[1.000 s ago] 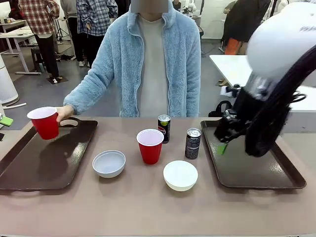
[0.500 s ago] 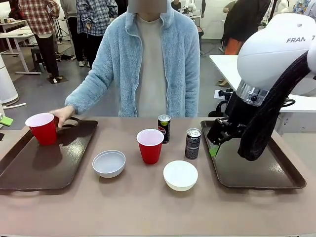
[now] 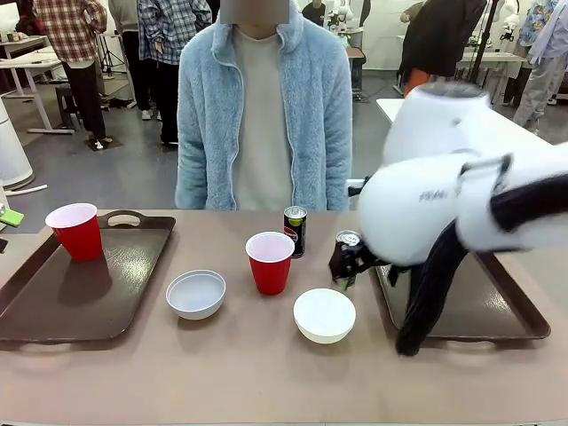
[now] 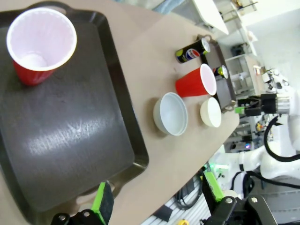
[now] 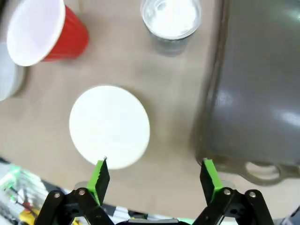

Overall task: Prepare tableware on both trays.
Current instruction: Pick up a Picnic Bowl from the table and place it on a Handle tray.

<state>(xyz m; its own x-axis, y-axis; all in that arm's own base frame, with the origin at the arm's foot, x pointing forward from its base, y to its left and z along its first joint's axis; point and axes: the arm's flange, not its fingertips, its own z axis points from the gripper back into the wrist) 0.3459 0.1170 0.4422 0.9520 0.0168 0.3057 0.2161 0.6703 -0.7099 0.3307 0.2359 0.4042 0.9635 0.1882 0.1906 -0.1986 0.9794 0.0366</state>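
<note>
One red cup [image 3: 78, 231] stands at the far end of the left tray [image 3: 53, 306]. On the tabletop are a second red cup [image 3: 270, 262], a greyish-white bowl [image 3: 196, 294], a cream-white bowl [image 3: 324, 314] and two dark cans [image 3: 295, 231] [image 3: 348, 240]. My right gripper [image 3: 344, 282] hangs open well above the table between the nearer can and the cream bowl. Seen from the right wrist, that bowl [image 5: 109, 126] lies ahead of the open gripper [image 5: 153, 177], with the can [image 5: 171, 21] beyond. My left gripper [image 4: 157, 197] is open high up, off to the left of the left tray.
The right tray [image 3: 484, 306] lies bare under my right arm, its rim [image 5: 211, 93] close to the can. A person in a light blue fleece [image 3: 263, 115] stands at the far side, hands off the table. Other tables and people are in the background.
The person set the red cup down on the left tray and pulled the hand away. My right arm swung left from over the right tray to the can and cream bowl.
</note>
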